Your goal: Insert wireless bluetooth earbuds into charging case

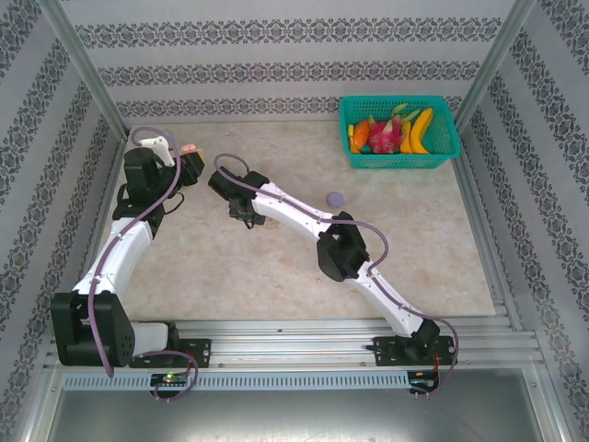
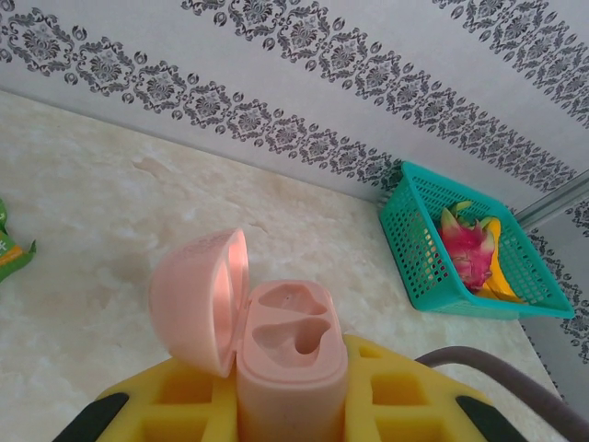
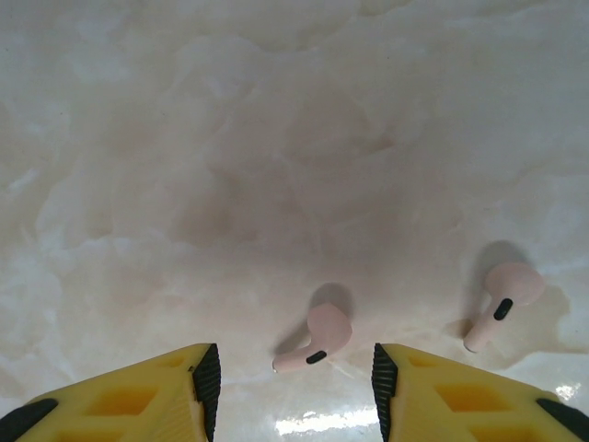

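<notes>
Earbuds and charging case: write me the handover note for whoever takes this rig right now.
Left gripper: shut on the pink charging case, which has its lid open and both wells empty.
Right gripper: jaws open, low over the table, straddling one pink earbud that lies ungripped.
Second pink earbud: on the table nearby, outside the jaws.
Done: case held and open.
Left: grasp each bud, seat both in the wells, close the lid.
</notes>
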